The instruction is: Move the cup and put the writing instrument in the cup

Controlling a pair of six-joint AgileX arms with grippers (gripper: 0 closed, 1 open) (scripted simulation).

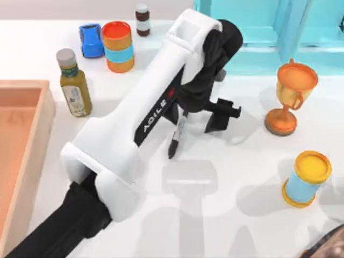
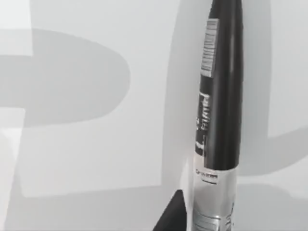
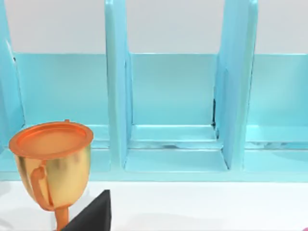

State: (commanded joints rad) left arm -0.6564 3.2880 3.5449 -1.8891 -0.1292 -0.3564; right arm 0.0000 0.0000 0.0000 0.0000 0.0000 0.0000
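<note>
White tabletop [image 1: 226, 215] here, with a teal shelf unit [image 1: 258, 21] along the far edge toward the right and a wooden tray [image 1: 32, 140] hugging the left side. Bunch of clutter up at the far left: olive bottle [image 1: 72, 86] standing just beside the tray, a blue blocky thing [image 1: 91, 40] behind it, an orange-and-blue canister [image 1: 118, 47] right next to that, and a small brown bottle [image 1: 142, 20] a bit further along. Over on the right, an orange trophy goblet [image 1: 290, 94] stands upright in front of the shelf, and a yellow-and-blue canister [image 1: 306, 177] sits nearer the front, well apart from it. Left arm [image 1: 145, 113] stretches diagonally from the near-left corner across the middle of the table, with the left gripper [image 1: 217, 118] ending up around the table's centre, between the far-left clutter and the trophy. Marker [image 1: 177, 134] pokes out from under that wrist, slanting toward the near side, tip end over bare table. From the left wrist camera, looks like the marker [image 2: 221, 96] runs right up close, black barrel with a barcode label and a grey band, table and big soft shadows behind it. Honestly can't tell whether that pincer is spread or clamped on the marker. Right arm [image 1: 329, 244] sits parked at the near-right corner; facing the trophy goblet [image 3: 50, 159] and the shelf unit [image 3: 173, 96] from its wrist camera, can't tell the pincer state there either.
</note>
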